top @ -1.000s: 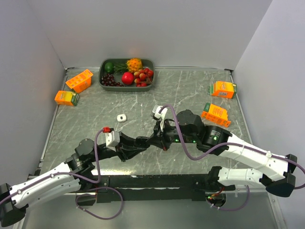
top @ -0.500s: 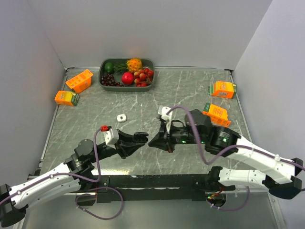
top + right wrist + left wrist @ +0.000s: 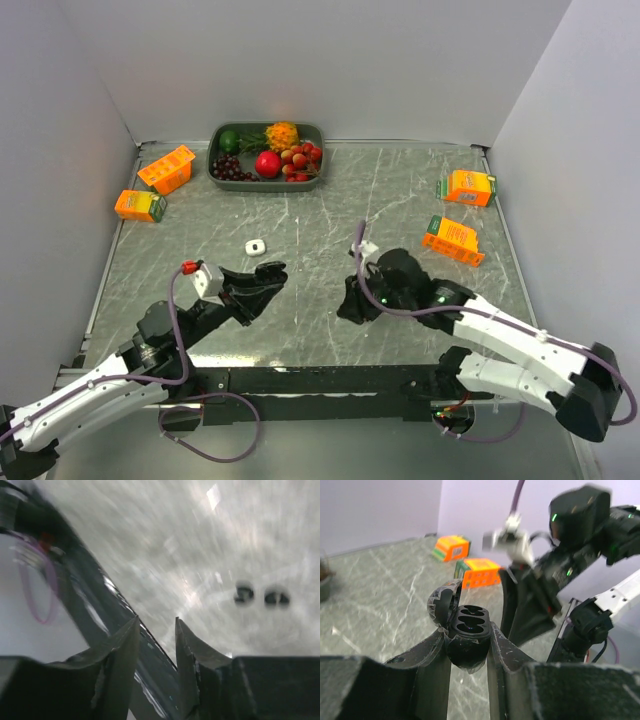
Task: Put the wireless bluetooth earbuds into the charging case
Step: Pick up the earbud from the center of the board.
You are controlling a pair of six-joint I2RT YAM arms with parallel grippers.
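The grey marbled table lies under both arms. The left end effector pinches the black charging case between its fingers, with the lid swung back and the two sockets facing up. The right end effector, to the right of the left one, stands spread with nothing between its fingers. Two dark, blurred earbuds lie side by side on the table, ahead of it and to its right.

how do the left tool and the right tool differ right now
The left tool is clamped on the open black charging case; the right tool holds nothing. The left tool's jaws press the case's sides; the right tool's jaws stand apart around an empty gap. The left tool sits roughly level; the right tool tilts downward. Both are dark two-finger tools.
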